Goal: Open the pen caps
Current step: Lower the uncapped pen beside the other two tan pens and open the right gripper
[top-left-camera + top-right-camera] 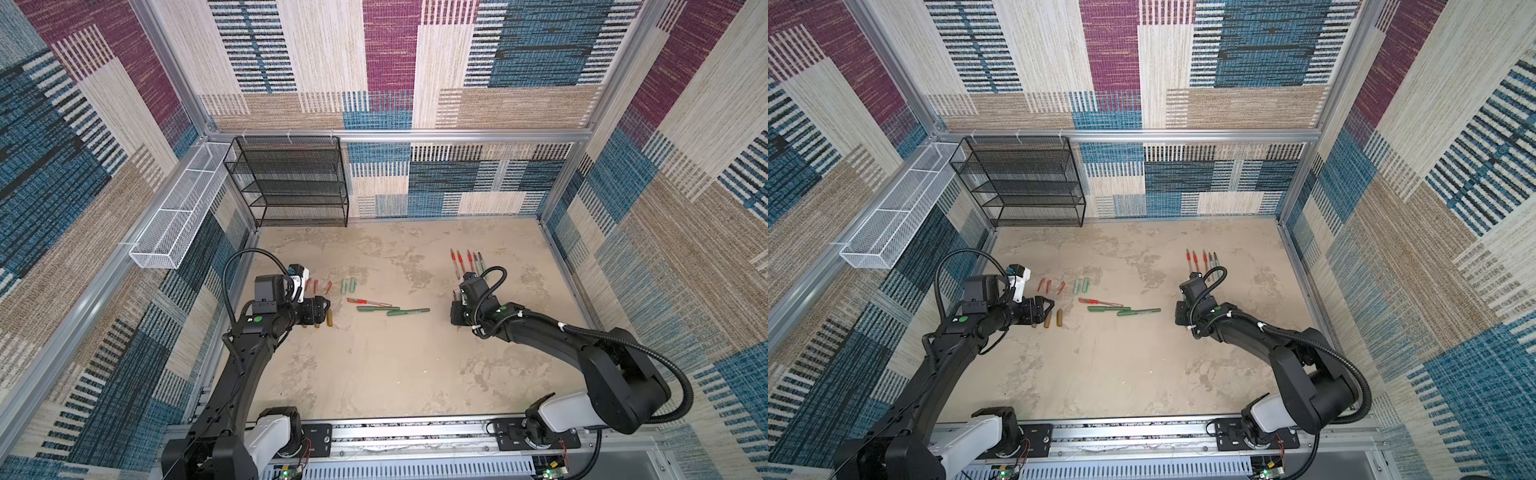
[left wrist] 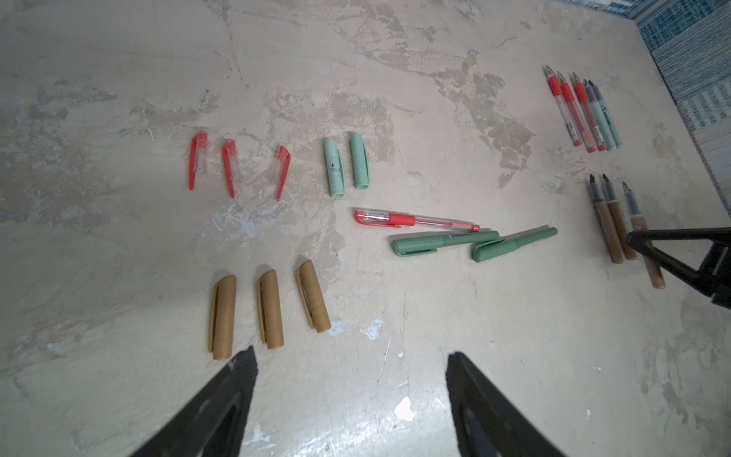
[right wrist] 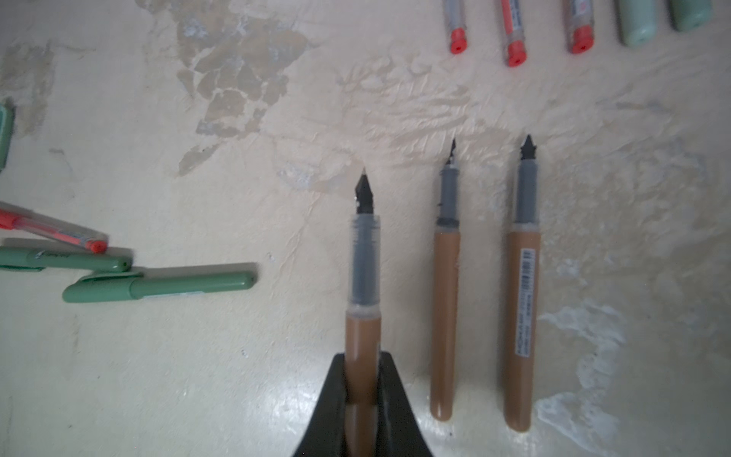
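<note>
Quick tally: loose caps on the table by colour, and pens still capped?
Red loose caps: 3
Pale mint loose caps: 2
Bronze loose caps: 3
Red capped pen: 1
Green capped pens: 2
Total: 8 loose caps, 3 pens still capped

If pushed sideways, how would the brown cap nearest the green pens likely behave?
The brown cap is a round tube, so it would probably roll, though its side clip might soon stop it. It looks like rigid plastic and is short, so likely stiff and light for the open left gripper.
</note>
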Robot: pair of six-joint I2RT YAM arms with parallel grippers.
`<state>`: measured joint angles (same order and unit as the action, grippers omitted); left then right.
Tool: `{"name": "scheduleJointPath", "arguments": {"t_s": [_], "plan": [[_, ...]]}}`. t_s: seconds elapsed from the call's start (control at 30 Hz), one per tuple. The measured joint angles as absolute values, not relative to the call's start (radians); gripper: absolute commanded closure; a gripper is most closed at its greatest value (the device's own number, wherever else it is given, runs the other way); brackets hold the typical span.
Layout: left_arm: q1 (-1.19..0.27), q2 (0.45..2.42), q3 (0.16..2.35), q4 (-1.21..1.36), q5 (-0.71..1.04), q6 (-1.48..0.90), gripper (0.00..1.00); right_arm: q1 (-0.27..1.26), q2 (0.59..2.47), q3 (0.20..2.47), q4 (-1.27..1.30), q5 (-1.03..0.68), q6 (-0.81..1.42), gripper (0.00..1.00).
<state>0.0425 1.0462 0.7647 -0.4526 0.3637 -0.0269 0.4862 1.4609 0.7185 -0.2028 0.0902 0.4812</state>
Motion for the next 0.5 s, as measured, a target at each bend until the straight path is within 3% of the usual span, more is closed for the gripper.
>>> {"name": "scheduleJointPath", "arguments": {"t_s": [0.5], "plan": [[0.052,1.038,0.768,-0.449,0.371,-0.024,0.14,0.445,1.606,0.780,-0.150,0.083,0.448,0.94]]}}
